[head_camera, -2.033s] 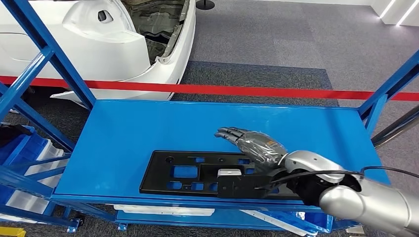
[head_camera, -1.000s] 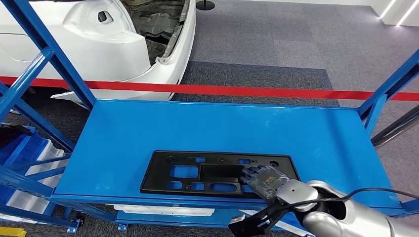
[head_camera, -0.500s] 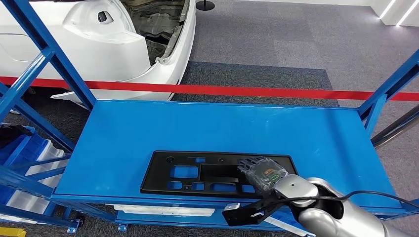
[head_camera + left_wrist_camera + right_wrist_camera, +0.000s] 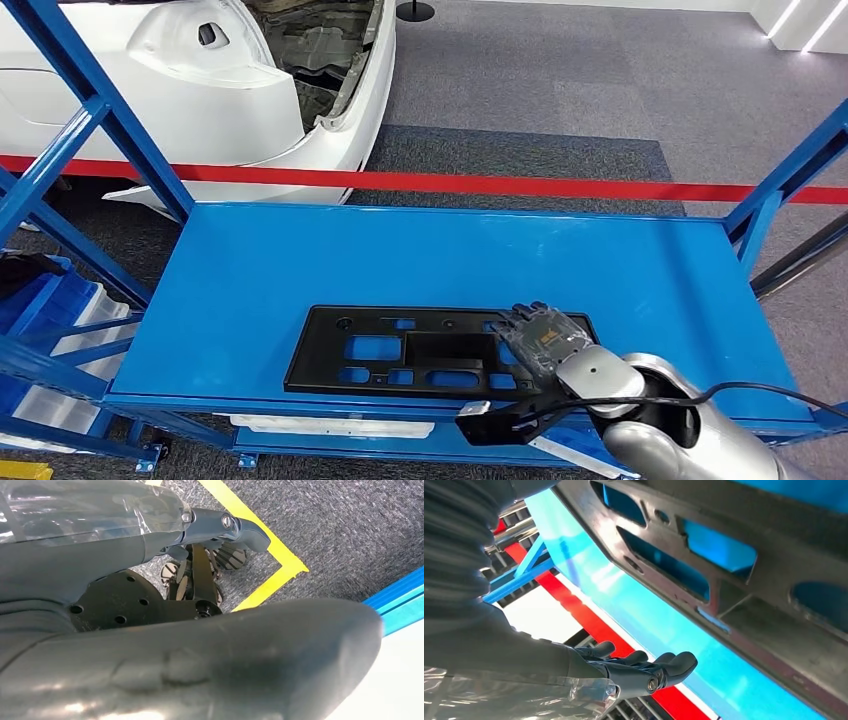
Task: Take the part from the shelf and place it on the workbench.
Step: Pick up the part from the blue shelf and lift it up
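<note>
**Silver arm, wrapped dark hand**

The right arm [image 4: 690,440] is rounded polished silver with a black joint and a thin black cable along it. The right hand [image 4: 545,340] is dark grey under clear plastic film, bearing a small orange-and-green marking. The left hand [image 4: 150,540] shows grey casing, film wrap and silver screws [image 4: 226,521].
</note>
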Tool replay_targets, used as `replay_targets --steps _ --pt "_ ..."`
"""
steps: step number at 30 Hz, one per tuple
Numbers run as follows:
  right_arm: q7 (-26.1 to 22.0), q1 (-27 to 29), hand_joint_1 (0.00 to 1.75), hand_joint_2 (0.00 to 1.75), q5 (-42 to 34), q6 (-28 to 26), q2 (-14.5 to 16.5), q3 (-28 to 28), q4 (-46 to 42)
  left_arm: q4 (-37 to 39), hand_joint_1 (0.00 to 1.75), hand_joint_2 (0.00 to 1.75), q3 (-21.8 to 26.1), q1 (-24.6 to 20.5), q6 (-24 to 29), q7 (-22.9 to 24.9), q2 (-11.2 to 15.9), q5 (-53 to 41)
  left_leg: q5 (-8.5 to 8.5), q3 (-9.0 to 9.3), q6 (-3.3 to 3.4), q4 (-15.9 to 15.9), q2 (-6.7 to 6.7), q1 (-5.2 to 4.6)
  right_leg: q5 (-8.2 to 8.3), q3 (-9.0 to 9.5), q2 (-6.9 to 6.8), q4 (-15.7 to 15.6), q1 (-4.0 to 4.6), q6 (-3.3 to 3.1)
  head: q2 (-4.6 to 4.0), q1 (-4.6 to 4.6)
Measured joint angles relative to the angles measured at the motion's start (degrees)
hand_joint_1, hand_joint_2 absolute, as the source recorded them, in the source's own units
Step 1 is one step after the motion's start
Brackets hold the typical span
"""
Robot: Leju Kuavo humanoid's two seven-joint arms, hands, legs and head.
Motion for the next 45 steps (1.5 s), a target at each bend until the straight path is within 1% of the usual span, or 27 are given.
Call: replay_targets --steps 7,15,21,31,35,41,45 --pt "0.00 1.61 0.00 1.75 1.69 2.53 1.37 -2.01 -0.90 0.00 0.00 0.00 0.00 0.00 -0.02 -0.07 0.00 -0.31 0.00 0.00 0.00 0.00 0.00 0.00 0.00 0.00 0.00 0.00 0.00 0.00 0.00 0.01" --pt "0.00 6.02 0.00 1.75 1.50 -0.37 2.36 -4.91 -0.94 0.00 0.00 0.00 0.00 0.00 -0.05 0.02 0.00 -0.73 -0.01 0.00 0.00 0.00 0.00 0.00 -0.01 0.00 0.00 0.00 0.00 0.01 0.00 -0.01" --pt "0.00 7.63 0.00 1.75 -0.56 -2.88 2.58 -6.33 -0.79 0.00 0.00 0.00 0.00 0.00 -0.04 0.14 0.00 -0.67 -0.01 0.00 0.00 0.00 0.00 0.00 -0.02 0.00 0.00 0.00 0.00 0.01 0.00 0.01" --pt "0.00 9.79 0.00 1.75 0.66 -2.46 2.96 -8.49 -0.54 0.00 0.00 0.00 0.00 0.00 -0.04 0.28 0.00 -0.98 -0.01 0.00 0.00 0.00 0.00 0.00 -0.02 0.00 0.00 0.00 0.00 0.01 0.00 0.01" --pt "0.00 10.20 0.00 1.75 1.56 -1.20 3.21 -9.46 -0.51 0.00 0.00 0.00 0.00 0.00 -0.04 0.31 0.00 -1.04 -0.01 0.00 0.00 0.00 0.00 0.00 -0.02 0.00 0.00 0.00 0.00 0.02 0.00 0.00" --pt "0.00 10.36 0.00 1.75 3.98 3.18 3.61 -11.24 -0.48 -0.02 0.00 0.00 0.00 0.00 0.01 0.41 0.00 -1.07 -0.01 0.00 0.00 0.00 0.00 0.00 -0.02 0.00 0.00 0.00 0.00 0.02 0.00 0.01" --pt "0.00 10.47 0.00 1.75 5.00 4.29 3.90 -12.16 -0.45 -0.07 0.00 0.00 0.00 0.00 0.01 0.67 0.00 -1.07 -0.01 0.00 0.00 0.00 0.00 0.00 -0.02 0.00 0.00 0.00 0.00 0.02 0.00 0.01"
